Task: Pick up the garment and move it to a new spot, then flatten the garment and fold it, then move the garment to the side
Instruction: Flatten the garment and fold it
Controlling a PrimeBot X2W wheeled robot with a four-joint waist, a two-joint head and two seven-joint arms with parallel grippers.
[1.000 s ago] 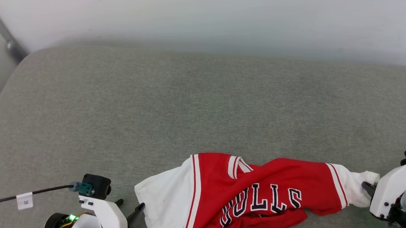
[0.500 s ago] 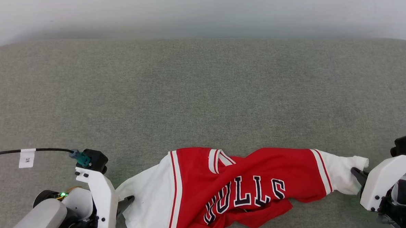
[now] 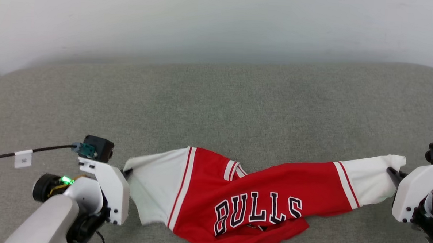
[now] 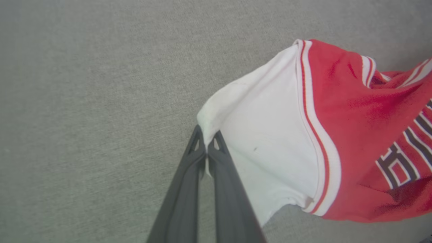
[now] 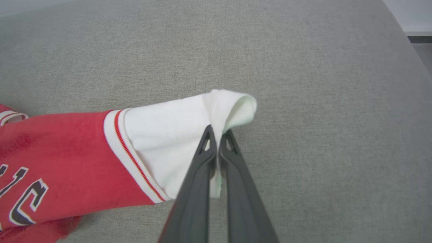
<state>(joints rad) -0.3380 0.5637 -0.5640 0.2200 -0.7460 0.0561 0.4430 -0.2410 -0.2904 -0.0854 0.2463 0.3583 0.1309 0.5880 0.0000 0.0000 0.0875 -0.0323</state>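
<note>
Pinch at both ends: my left gripper (image 4: pixel 206 139) is closed on the very corner of one white sleeve, and my right gripper (image 5: pixel 217 135) is closed on the rolled cuff of the other. Between them the garment (image 3: pixel 257 196) is slung in a shallow sag low over the near part of the grey surface (image 3: pixel 217 110). Its red body is creased at the collar and its hem is bunched underneath.

The likeliest trouble, as I judge it, lies in how little cloth each gripper has. Both bites sit right at the edge of the fabric, so a hard pull apart or an uneven lift could draw a sleeve free and drop that side. The tucked-under hem could also be carried along as a fold, leaving the garment twisted where I set it down.

A second ago my left gripper stood open just short of that sleeve, holding nothing, and the garment lay slack and crumpled. Now its jaws have shut on the corner and the chest lettering runs nearly level. The head camera has also shifted.
</note>
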